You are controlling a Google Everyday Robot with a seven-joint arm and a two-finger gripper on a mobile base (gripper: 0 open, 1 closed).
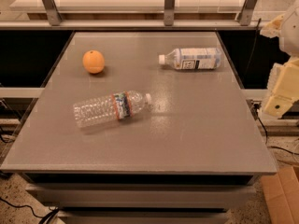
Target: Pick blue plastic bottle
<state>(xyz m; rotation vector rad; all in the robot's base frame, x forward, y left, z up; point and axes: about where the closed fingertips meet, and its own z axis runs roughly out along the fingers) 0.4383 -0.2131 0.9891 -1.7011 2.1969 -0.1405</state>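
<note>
The grey tabletop (187, 139) fills most of the view, and its right edge runs just to the left of the claw (280, 97). The claw is the cream-coloured end of the arm at the far right of the picture, hanging beyond that edge and clear of everything on the surface. It is spread fully open.

Below the claw, on the floor, is the corner of a cardboard box (282, 195).

A long clear ribbed bottle (110, 107) lies on its side well to the left of the claw, near the middle of the tabletop, with its white cap turned towards the claw.

The blue plastic bottle (191, 58) is the thing nearest the claw. It lies on its side to the claw's left and a little farther back, white cap pointing away from it.

The orange (93, 61) sits farthest from the claw, at the far left.
</note>
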